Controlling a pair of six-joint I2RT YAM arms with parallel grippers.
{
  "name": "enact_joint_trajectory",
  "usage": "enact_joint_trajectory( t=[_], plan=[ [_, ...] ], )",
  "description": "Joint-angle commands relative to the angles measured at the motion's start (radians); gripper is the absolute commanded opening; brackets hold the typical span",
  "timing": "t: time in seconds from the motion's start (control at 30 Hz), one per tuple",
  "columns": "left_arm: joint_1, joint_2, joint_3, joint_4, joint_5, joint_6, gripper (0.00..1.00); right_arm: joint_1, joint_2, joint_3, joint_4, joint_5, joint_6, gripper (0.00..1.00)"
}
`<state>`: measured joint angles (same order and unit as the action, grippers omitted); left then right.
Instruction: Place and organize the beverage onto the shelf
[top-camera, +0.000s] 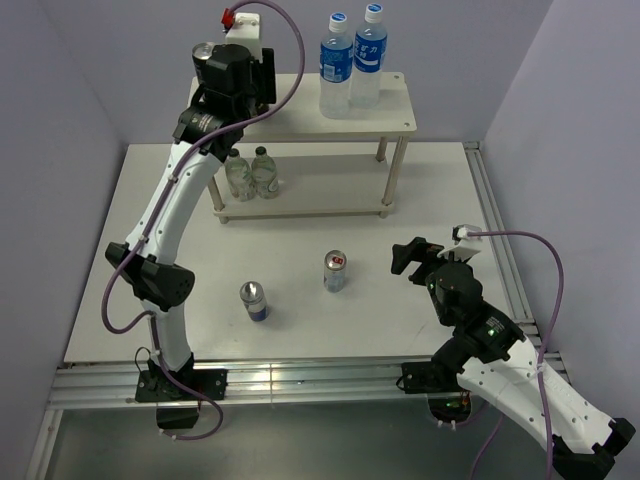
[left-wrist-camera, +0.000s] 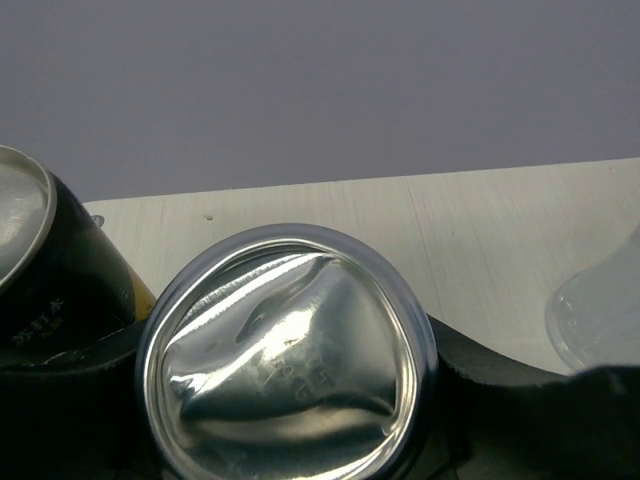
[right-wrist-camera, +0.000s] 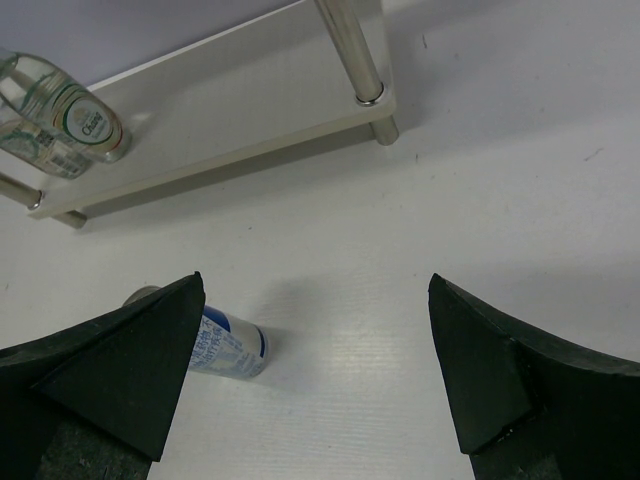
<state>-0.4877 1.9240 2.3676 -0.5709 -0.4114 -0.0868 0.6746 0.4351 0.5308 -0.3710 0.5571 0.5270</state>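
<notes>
Over shelf (top-camera: 300, 118) top tier, left end, we see left tool (top-camera: 210, 62) pinching black can (left-wrist-camera: 285, 350) beside 2nd black can (left-wrist-camera: 40, 270). Prob step: set-down. Next: seat base flat, release, back off w/o bumping neighbour. Right tool (top-camera: 405, 255) spread, fwd of shelf.

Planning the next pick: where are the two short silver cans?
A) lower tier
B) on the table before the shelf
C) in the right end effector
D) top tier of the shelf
B: the red-marked can and the blue-marked can both stand on the table, in front of the shelf.
</notes>
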Motion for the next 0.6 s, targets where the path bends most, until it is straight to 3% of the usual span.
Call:
enact_joint_trajectory(
  t=[0.0, 0.07, 0.1, 0.2, 0.37, 0.57],
  plan=[
    [0.004, -0.005, 0.021, 0.118, 0.019, 0.002, 0.16, 0.002, -0.007, -0.005, 0.012, 0.012, 0.005, 1.0],
    [0.006, -0.003, 0.016, 0.123, 0.019, 0.005, 0.33, 0.002, -0.007, -0.005, 0.012, 0.01, 0.004, 1.0],
    [0.006, -0.003, 0.015, 0.123, 0.019, 0.01, 0.5, 0.002, -0.007, -0.005, 0.012, 0.01, 0.004, 1.0],
    [0.005, -0.006, 0.01, 0.128, 0.019, 0.015, 0.72, 0.002, -0.007, -0.005, 0.01, 0.01, 0.005, 1.0],
    [0.005, 0.0, 0.004, 0.131, 0.02, 0.019, 0.8, 0.002, -0.009, -0.005, 0.01, 0.012, 0.005, 1.0],
    [0.005, 0.001, -0.005, 0.132, 0.022, 0.016, 0.8, 0.003, -0.009, -0.005, 0.01, 0.012, 0.005, 1.0]
  ],
)
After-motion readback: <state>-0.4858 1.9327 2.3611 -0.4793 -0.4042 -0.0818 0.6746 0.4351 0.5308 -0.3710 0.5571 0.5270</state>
